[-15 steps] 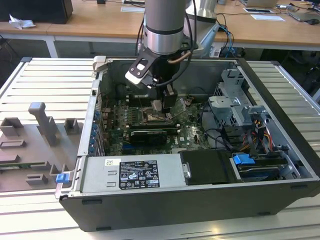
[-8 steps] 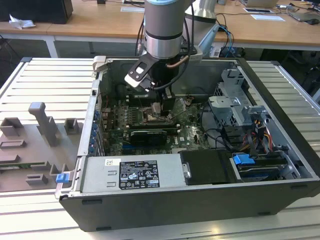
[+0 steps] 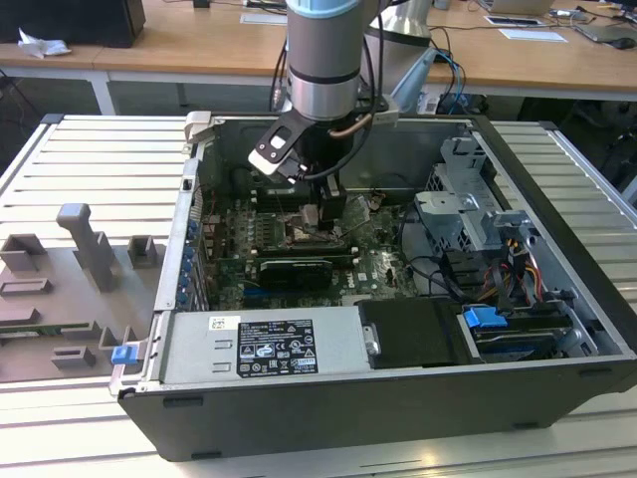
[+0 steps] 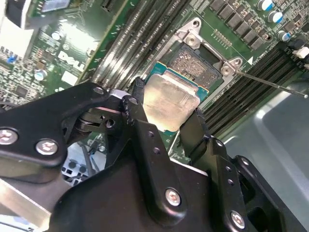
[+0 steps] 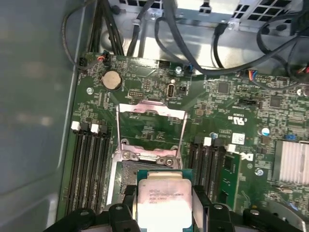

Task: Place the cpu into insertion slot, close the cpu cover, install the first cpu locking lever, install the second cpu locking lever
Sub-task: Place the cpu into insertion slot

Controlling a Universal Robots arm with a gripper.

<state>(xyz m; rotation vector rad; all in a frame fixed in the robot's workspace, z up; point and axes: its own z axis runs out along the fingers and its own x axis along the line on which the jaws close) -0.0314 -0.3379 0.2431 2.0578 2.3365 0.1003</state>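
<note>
My gripper (image 4: 166, 113) is shut on the cpu (image 4: 170, 102), a pale silver square chip on a green-edged carrier, clamped between two black fingers (image 4: 137, 104). The chip hangs just above the insertion slot (image 4: 195, 62), whose dark centre and silvery rim show partly past the chip's edge. In the first wrist view the cpu (image 5: 161, 198) sits between the fingertips, with the slot (image 5: 126, 170) right beyond it. The cpu cover (image 5: 150, 110) stands swung open past the slot, green board showing through its window. In the exterior view the gripper (image 3: 315, 213) is low over the motherboard.
Long black memory slots (image 5: 89, 169) flank the socket on both sides. A thin metal lever rod (image 4: 275, 84) sticks out beside the socket. Black cables (image 5: 169, 29) hang past the board. The case walls (image 3: 189, 199), drive cage (image 3: 468, 209) and power supply (image 3: 269, 344) ring the board.
</note>
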